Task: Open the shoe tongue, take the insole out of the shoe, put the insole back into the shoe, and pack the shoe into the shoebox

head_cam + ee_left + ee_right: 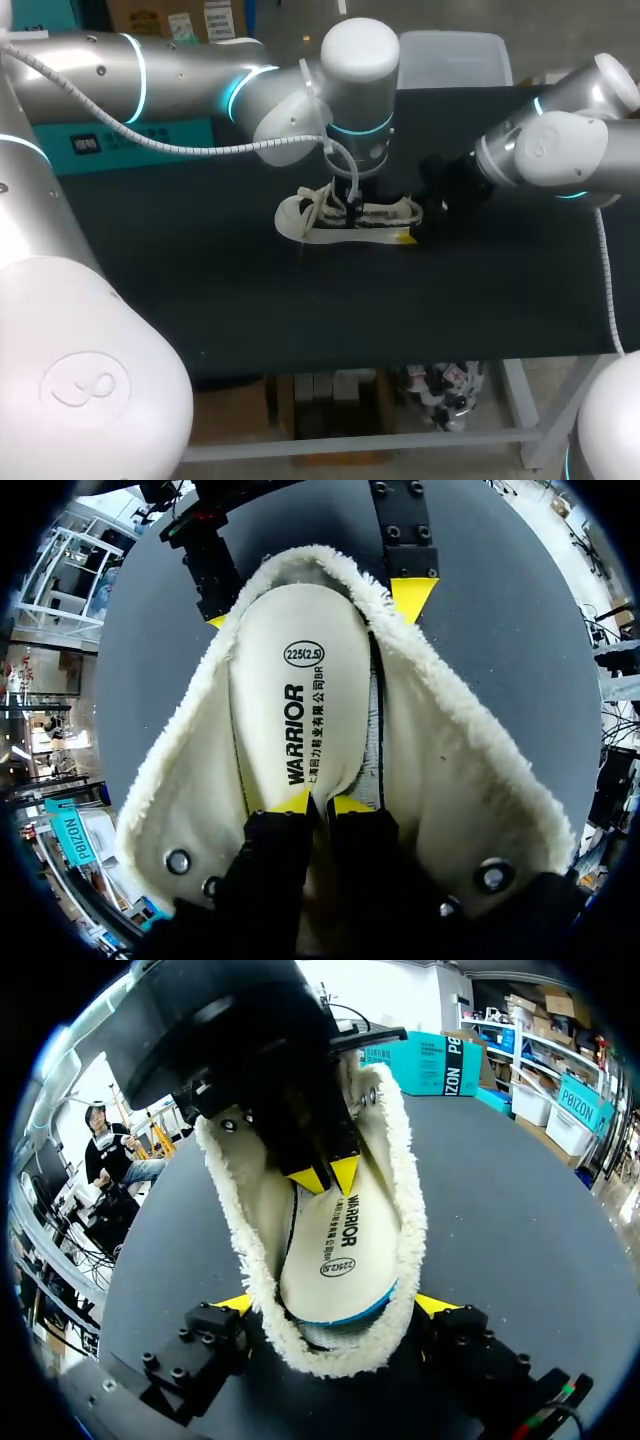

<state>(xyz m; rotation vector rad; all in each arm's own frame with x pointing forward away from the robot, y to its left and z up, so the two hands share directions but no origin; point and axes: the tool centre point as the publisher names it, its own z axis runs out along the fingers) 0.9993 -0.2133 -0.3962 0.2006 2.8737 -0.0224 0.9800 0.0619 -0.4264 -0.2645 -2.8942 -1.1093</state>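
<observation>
While the right pincer [335, 1305] clamps the shoe [300, 218] at its heel from 3 o'clock, left pincer [320, 803] grips the insole [300, 700]; shoe on surface [200, 290].

Head view: fixed, high behind the robot, facing down over the counter [200, 300]; distant; shoe [300, 220] mid-counter.
Left wrist view: very near, along the left hand [320, 803] onto the insole [300, 700].
Right wrist view: near, from the heel, along the right hand [335, 1305].
Shared: shoe in all three; wrist views face each other.
</observation>
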